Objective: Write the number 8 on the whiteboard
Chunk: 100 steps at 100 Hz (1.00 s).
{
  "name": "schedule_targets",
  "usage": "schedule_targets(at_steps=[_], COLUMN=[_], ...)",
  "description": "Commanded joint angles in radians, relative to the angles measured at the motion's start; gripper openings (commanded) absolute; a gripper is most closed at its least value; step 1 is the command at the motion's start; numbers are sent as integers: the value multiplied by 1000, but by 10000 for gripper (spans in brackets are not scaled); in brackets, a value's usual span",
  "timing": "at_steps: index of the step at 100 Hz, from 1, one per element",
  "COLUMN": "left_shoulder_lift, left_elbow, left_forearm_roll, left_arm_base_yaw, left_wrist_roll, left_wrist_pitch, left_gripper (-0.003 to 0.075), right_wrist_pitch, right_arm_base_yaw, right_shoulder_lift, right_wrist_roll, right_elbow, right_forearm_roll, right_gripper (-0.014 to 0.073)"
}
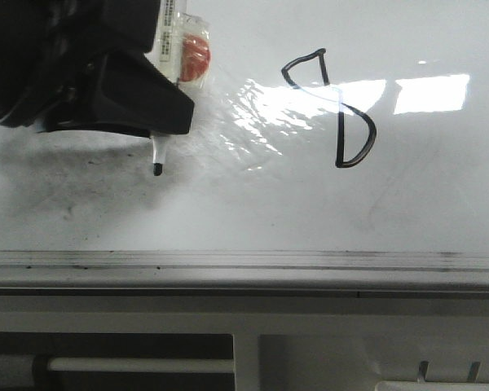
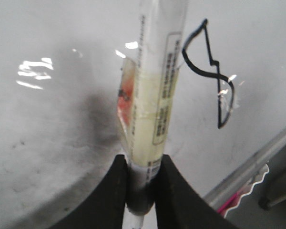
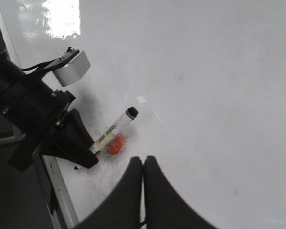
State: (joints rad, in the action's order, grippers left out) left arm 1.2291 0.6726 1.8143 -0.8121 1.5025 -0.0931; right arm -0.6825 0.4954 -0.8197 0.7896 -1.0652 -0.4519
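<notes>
The number 8 (image 1: 330,106) is a thin, angular black figure on the glossy whiteboard (image 1: 424,204). It also shows in the left wrist view (image 2: 209,71). My left gripper (image 1: 159,130) is shut on a marker (image 1: 157,155), whose black tip points down just above or on the board, well left of the 8. The left wrist view shows the fingers (image 2: 114,191) clamped on the marker's pale labelled barrel (image 2: 155,95), which has an orange-red piece taped to it (image 1: 196,59). My right gripper (image 3: 143,162) is shut and empty over bare board, beside the left arm (image 3: 33,114).
A silver-grey edge rail (image 1: 244,261) runs along the board's near side, with beige slotted furniture (image 1: 310,350) beyond it. Grey smudges and glare patches (image 1: 432,91) mark the board. A pink-edged item (image 2: 238,198) lies past the rail.
</notes>
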Motion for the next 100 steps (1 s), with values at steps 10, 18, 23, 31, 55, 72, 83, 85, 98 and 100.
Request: schedule_targets(at_steps=[10,18,23,31,55,72,83,85,98,100], left_shoulder_lift=[42,62,71,86,91,91,91,91,91,91], left_elbow=[75,85,91,100,102,102,102,102,102,102], left_forearm_roll=[50,50,50,50,50,50,50,50,50,50], left_arm_base_yaw=[1,1,1,1,1,1,1,1,1,1], left_wrist_roll=[-102,-107,-107,-107,-107,-109,-109,-109,-109,-109], left_wrist_pitch=[74,93,101,121,200,241,245,245,247,250], left_gripper=[-21,-20,-20,-20,-18,104,174,182,262,288], right_wrist_pitch=[62,70,72,72,72,72,72,72,72,72], right_arm_base_yaw=[-8,-8,-8,-8,-8,-8,-8,-8,-8,-8], right_shoulder_lift=[5,5,5,5,5,5,5,5,5,5], right_wrist_roll=[-2,-2,-2,-2,-5,-5,-5,-5,-5,-5], right_elbow=[-15,-15,-15,-15,-15,-15,-15,-15,-15,-15], right_forearm_roll=[-15,-15,-15,-16,-21,-41,-48,-54,-63,-63], right_gripper=[-60,-60,-60,-60,-60,-60,-60,-60,-60,-60])
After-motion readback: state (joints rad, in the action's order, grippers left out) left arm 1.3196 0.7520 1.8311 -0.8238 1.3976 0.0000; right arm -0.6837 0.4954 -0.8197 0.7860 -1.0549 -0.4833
